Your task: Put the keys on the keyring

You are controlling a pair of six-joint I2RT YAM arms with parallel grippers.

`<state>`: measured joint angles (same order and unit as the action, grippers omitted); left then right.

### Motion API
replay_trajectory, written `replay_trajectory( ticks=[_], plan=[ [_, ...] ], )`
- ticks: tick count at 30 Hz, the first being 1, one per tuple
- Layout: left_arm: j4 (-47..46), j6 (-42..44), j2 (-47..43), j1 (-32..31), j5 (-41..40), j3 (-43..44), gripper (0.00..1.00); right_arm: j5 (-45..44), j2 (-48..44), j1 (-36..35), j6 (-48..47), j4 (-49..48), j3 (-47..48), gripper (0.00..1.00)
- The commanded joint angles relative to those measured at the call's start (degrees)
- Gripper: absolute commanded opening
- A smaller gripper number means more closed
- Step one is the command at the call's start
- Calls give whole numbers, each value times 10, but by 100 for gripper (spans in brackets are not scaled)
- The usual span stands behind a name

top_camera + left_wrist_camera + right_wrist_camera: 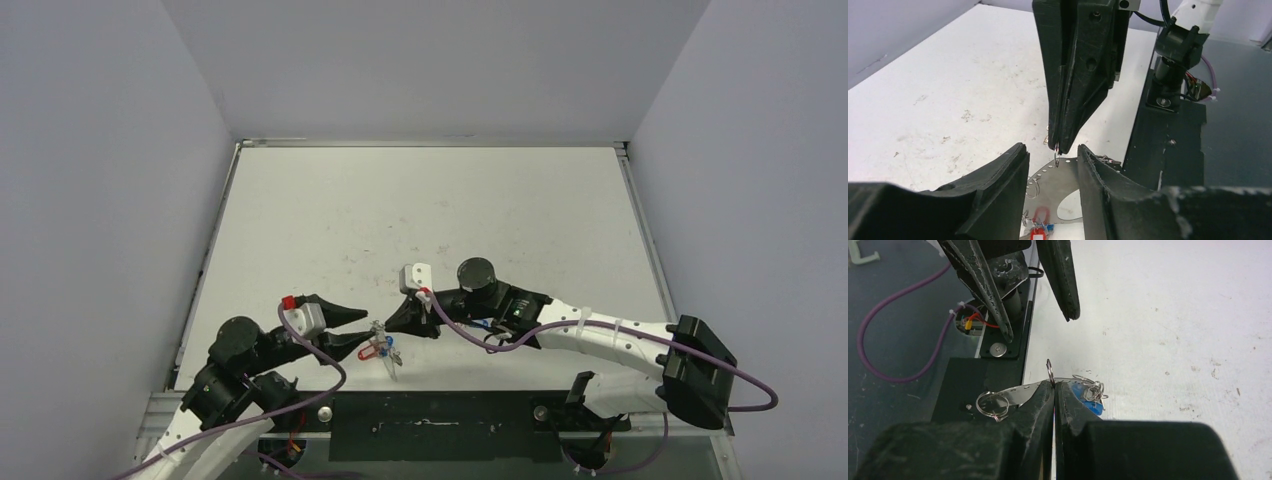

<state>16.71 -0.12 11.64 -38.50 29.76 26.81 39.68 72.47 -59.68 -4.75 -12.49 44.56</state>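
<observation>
Pinching keyring (1020, 389) in tightly closed right gripper (1054, 384), near front edge of desk (420, 210), with keys (377, 350) bunched just beneath. Holding left gripper (1052, 148) partly open and empty, fingers flanking right gripper's tip.

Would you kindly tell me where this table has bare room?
Bare: far half of the white table, between back wall and arms. Crowded: front centre, where left claw and right claw, pinching a small silver ring, meet around the tagged silver keys.
</observation>
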Motion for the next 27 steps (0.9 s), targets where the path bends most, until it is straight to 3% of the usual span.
replay_trajectory(
  ticks=[1,6,11,24,27],
  plan=[
    [-56,-31,-60,2,-51,-42,39,-18,-36,-3,88,-167,-26,0],
    [-99,-52,-105,2,-55,-86,40,-30,-45,-4,132,-244,-59,0],
    [-115,-57,-94,2,-45,-90,40,-42,-51,-5,153,-275,-75,0],
    [-218,-74,-47,1,8,-101,25,-40,-49,-6,156,-275,-76,0],
    [-228,-74,-29,2,17,-101,18,-39,-47,-5,157,-276,-74,0]
  ],
)
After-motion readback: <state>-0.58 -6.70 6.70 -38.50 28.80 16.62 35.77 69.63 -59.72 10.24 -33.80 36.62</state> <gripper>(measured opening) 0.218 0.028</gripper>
